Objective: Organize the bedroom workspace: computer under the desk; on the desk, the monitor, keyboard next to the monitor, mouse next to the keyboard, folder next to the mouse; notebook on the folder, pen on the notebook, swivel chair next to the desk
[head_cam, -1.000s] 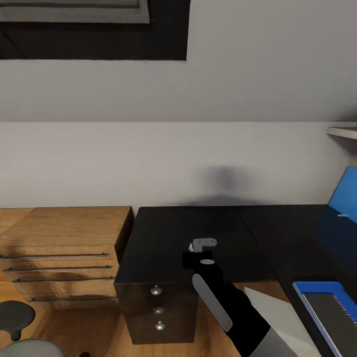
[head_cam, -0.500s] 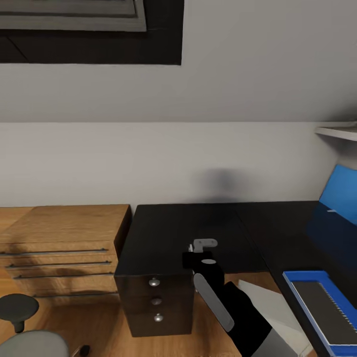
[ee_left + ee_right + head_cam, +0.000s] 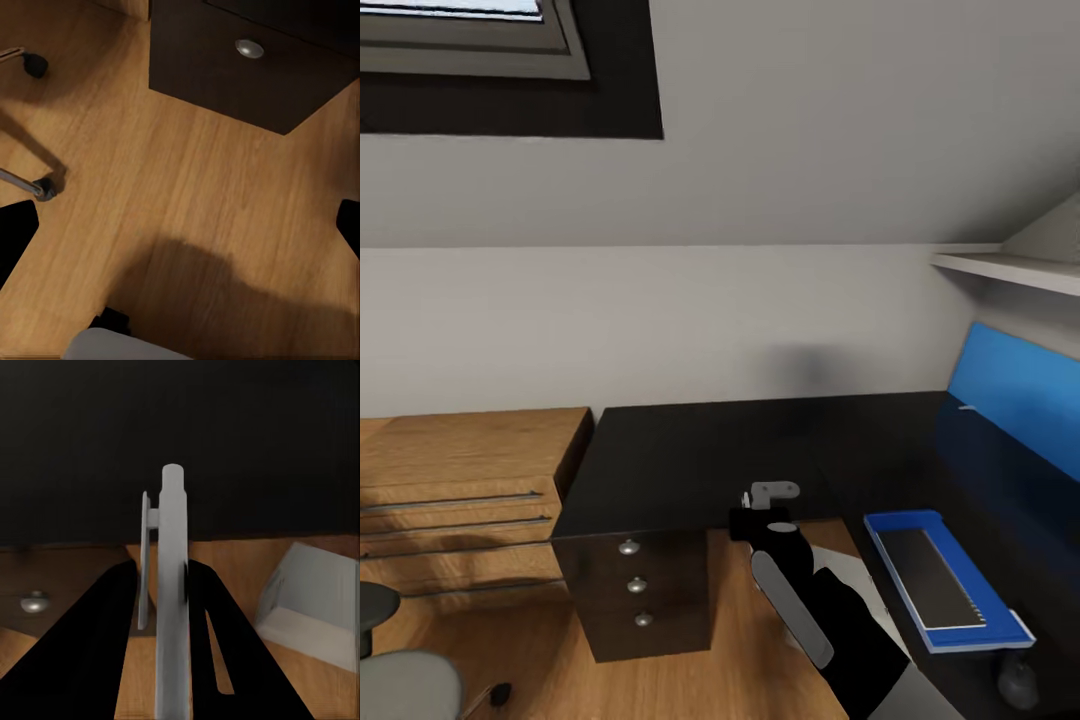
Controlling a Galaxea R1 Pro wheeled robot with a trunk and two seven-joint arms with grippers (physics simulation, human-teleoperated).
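desk [image 3: 690, 455] black tabletop, wide bare stretch nr front edge | notebook [image 3: 932, 577] on folder [image 3: 1000, 625] at rt, mouse [image 3: 1017, 683] just beside; computer [image 3: 311, 604] on wood floor below | R gripper [image 3: 771, 497] fingers clamped on slim white pen [image 3: 172, 585], upright betw them, over desk edge | L fingers: can't tell

The black L-shaped desk [image 3: 690, 450] is standing against the wall, its drawer unit at the left. The blue folder [image 3: 945, 580] is lying flat on its right wing with the grey notebook [image 3: 930, 575] resting on top. The white pen [image 3: 172, 585] is pointing upright, pinched above the desk's near edge. The pale computer [image 3: 307, 600] is sitting on the floor beneath.
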